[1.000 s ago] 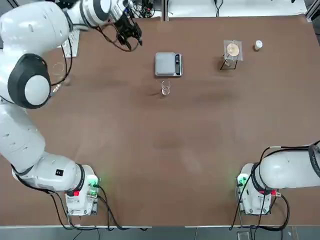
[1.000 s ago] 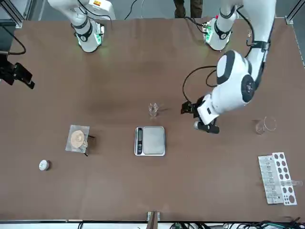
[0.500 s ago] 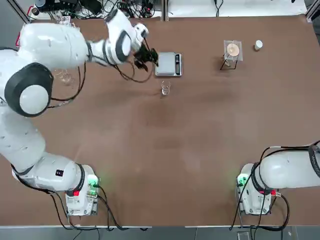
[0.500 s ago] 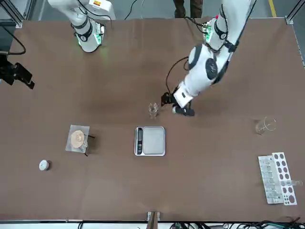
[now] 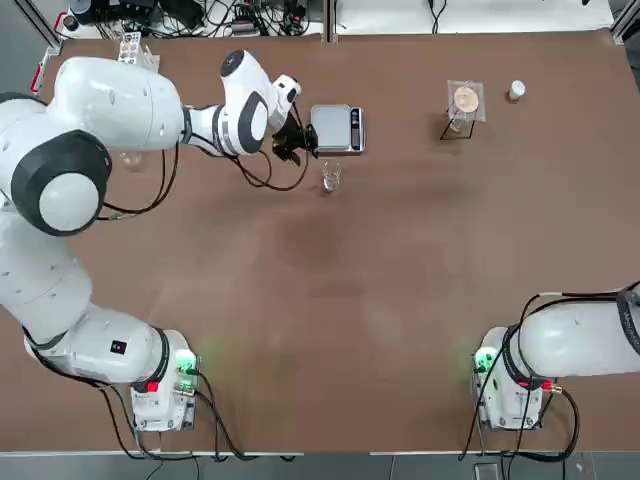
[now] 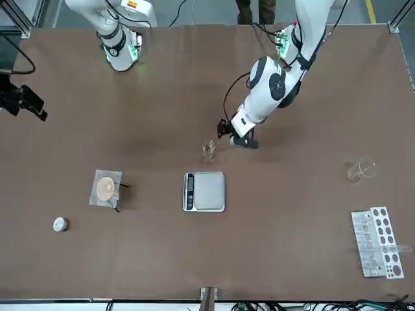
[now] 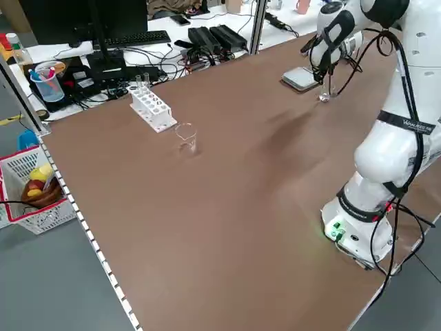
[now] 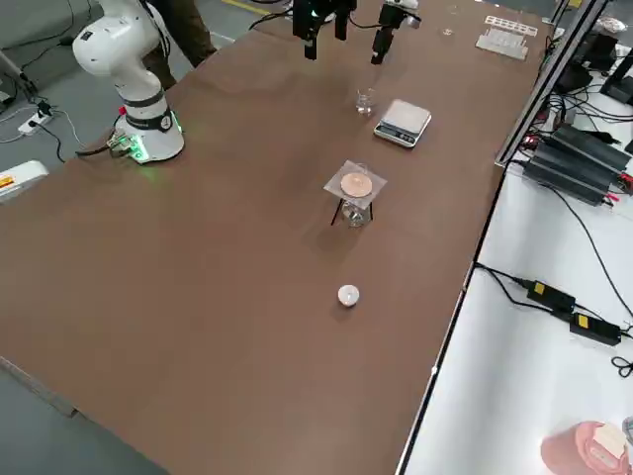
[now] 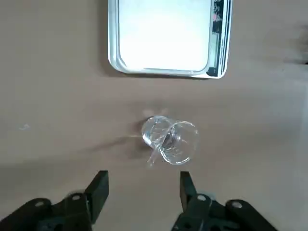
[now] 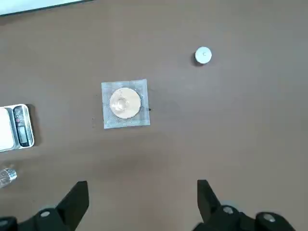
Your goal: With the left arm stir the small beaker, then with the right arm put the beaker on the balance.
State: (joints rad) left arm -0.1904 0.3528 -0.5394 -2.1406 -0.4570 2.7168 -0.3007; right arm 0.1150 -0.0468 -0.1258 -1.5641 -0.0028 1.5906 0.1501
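Right now the black two-finger left gripper (image 9: 144, 177) hovers open and empty near the tiny clear glass cylindrical beaker (image 9: 180, 142), which stands just to the gripper's right with a thin clear rod (image 9: 156, 153) leaning out of it. Also to that gripper's right, just past the beaker, lies the flat silver-grey balance (image 9: 163, 36) with a square plate. The black right gripper (image 10: 144, 182) is parked open, well apart on the robot's right side of the table
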